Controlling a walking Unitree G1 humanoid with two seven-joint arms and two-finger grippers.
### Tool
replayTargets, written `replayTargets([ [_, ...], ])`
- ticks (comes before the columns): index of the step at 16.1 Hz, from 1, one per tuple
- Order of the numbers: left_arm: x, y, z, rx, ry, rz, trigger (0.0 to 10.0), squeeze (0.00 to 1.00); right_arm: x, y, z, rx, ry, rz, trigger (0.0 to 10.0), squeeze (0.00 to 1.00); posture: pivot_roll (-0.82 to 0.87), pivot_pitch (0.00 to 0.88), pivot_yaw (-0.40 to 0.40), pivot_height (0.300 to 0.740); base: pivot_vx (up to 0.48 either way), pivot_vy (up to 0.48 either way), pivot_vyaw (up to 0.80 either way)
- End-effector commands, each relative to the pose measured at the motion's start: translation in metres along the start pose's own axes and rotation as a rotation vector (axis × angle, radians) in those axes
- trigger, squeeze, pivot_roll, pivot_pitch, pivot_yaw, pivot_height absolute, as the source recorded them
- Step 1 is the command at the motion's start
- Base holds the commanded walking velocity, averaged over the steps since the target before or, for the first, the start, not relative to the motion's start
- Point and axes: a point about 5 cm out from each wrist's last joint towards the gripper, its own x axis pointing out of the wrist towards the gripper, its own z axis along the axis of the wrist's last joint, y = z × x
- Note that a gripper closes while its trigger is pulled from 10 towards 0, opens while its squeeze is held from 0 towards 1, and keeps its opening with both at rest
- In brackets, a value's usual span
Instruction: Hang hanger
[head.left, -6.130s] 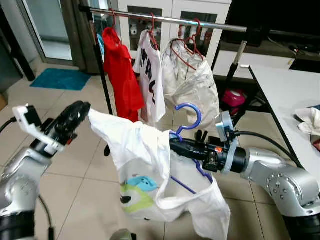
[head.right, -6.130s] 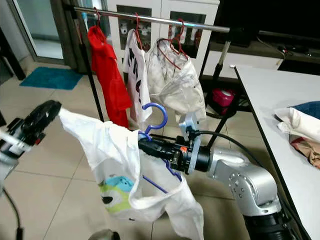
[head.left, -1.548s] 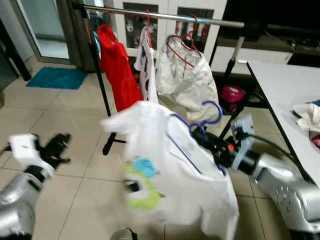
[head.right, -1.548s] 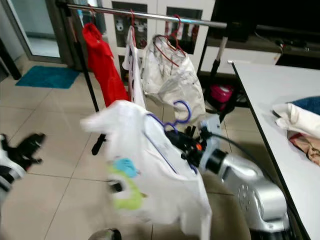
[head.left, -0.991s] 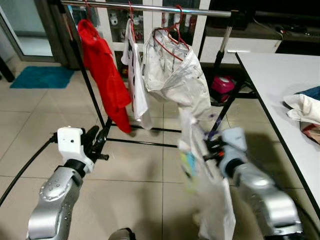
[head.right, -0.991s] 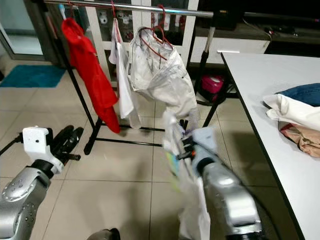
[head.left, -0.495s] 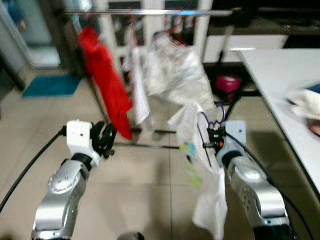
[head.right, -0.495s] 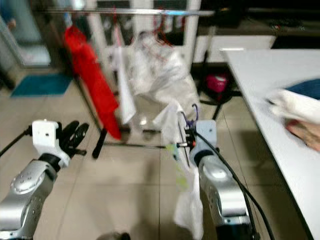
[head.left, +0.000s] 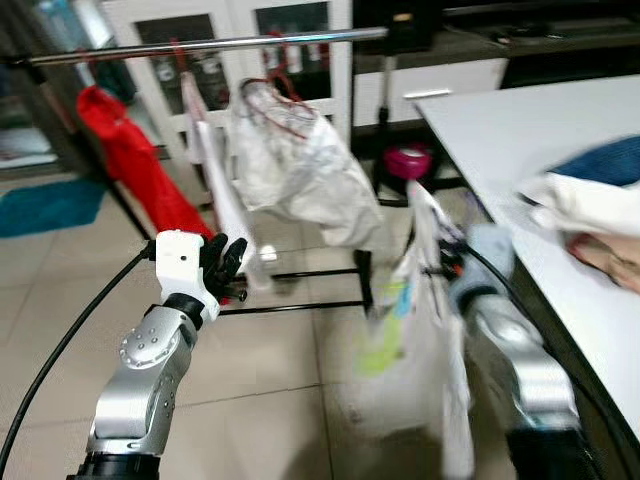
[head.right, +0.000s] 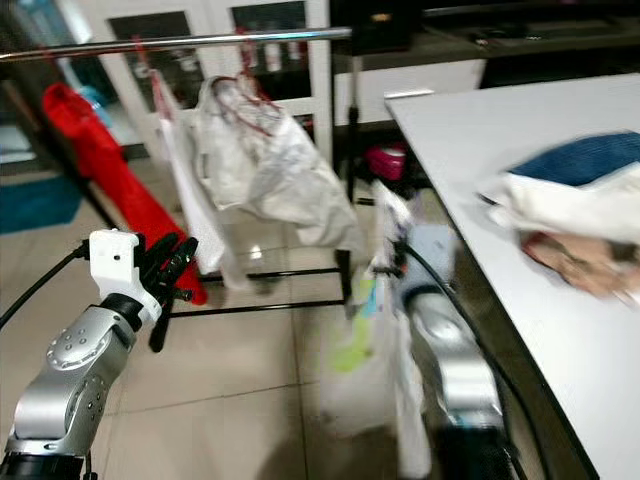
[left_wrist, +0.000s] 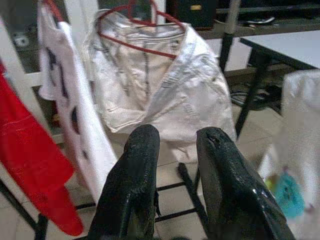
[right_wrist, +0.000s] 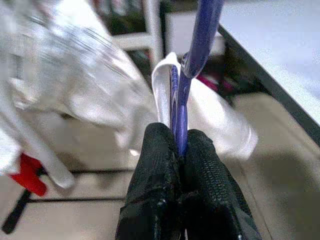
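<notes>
Right claw (right_wrist: 179, 150) clamped on purple hanger (right_wrist: 197, 45) carrying white shirt (head.left: 420, 350); left claw (left_wrist: 175, 145) apart, empty. Best raised toward rail's (head.left: 200, 45) bare right stretch, hook over, then release.

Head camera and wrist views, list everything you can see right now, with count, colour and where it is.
clothes rail: one, silver, across the back
red garment: one, hanging at the rail's left end
white printed shirt: one, beside it
crumpled white garment: one, on red hangers
blue hanger: one, carrying a white shirt
table: one, white, right side
folded clothes: small pile, on table
teal mat: one, floor, left
left gripper: open, left side
right gripper: clamped on hanger
</notes>
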Motion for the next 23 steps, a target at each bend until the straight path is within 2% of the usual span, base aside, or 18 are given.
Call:
replayTargets([
  [1, 0.0, 0.005, 0.002, 0.011, -0.006, 0.017, 10.0, 0.0, 0.001, 0.0, 0.004, -0.036, -0.035, -0.009, 10.0, 0.0, -0.01, 0.0, 0.082, 0.74, 0.319, 0.0, 0.0],
  [13, 0.007, 0.002, 0.005, 0.009, -0.005, -0.011, 10.0, 0.0, 0.0, -0.01, 0.005, -0.046, -0.053, -0.04, 10.0, 0.0, -0.02, 0.0, 0.111, 0.74, 0.344, 0.0, -0.08],
  [18, 0.008, 0.0, 0.005, 0.007, -0.004, -0.019, 10.0, 0.0, -0.001, -0.007, 0.004, -0.065, -0.054, -0.023, 10.0, 0.0, -0.01, 0.005, 0.108, 0.74, 0.359, 0.0, 0.0],
  [23, 0.006, 0.003, 0.006, 0.01, -0.007, -0.015, 10.0, 0.0, 0.0, 0.002, 0.005, -0.15, -0.054, 0.062, 10.0, 0.0, 0.0, 0.01, 0.101, 0.74, 0.359, 0.0, 0.0],
])
